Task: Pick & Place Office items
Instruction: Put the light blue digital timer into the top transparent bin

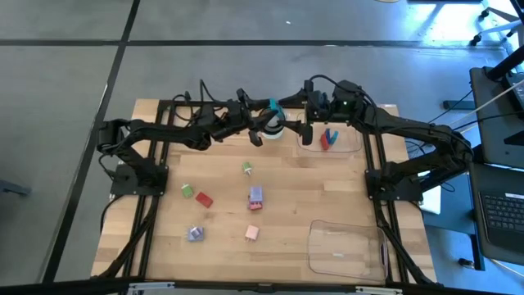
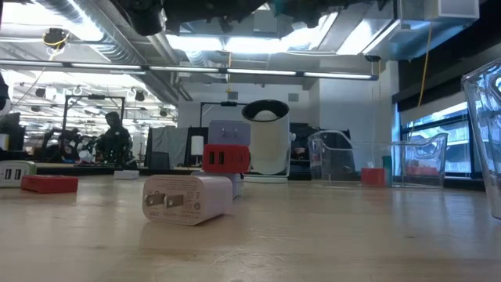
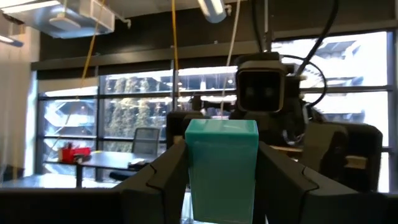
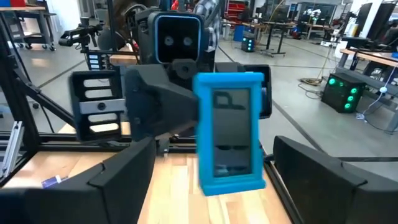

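Handover at the tabletop's far edge.
Left gripper point(image 3: 222, 186) clamps the teal rectangular plastic block point(image 3: 222, 167); right gripper point(image 4: 214, 171) stands wide open around it, holding nothing.

Two dark, near-black jointed arms on black frame mounts beside the wooden table point(image 1: 327, 192) — black cables looped over the upper links. Boxy black wrist camera housings with paired round lenses. Blocky, angular black fingers point(image 4: 124, 177) — matte, wedge-shaped.
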